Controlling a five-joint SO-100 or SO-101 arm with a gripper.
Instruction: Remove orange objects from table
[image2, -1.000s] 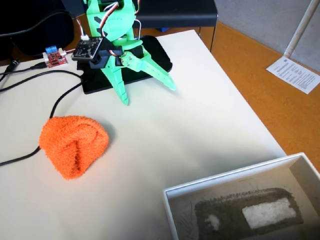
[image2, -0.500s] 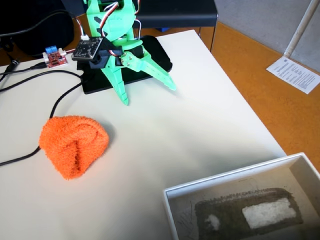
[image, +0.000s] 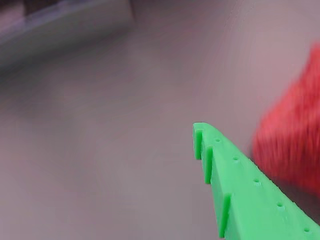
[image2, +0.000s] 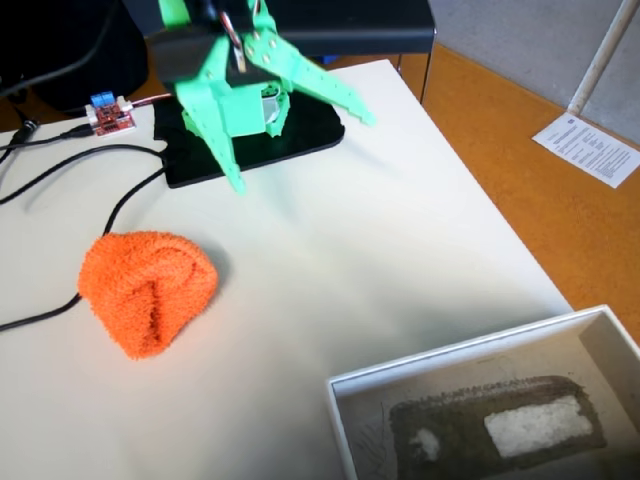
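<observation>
Fingers (image2: 300, 150) spread wide apart and empty, we see from the fixed view, hanging over the black base plate. Our orange lump (image2: 148, 290) sits near the left edge; only the wrist view (image: 295, 145) blurs it.

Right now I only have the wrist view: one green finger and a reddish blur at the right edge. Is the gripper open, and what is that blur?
Observer: The gripper is open, its jaws spread wide, over the black base plate.
Operator: And the blur?
Observer: It is the orange lump. It lies on the table, clear of both fingers, toward the lower left in the fixed view.
Operator: Is there anywhere to drop it?
Observer: A white-rimmed box sits at the lower right of the fixed view, on the opposite side from the lump.
</observation>
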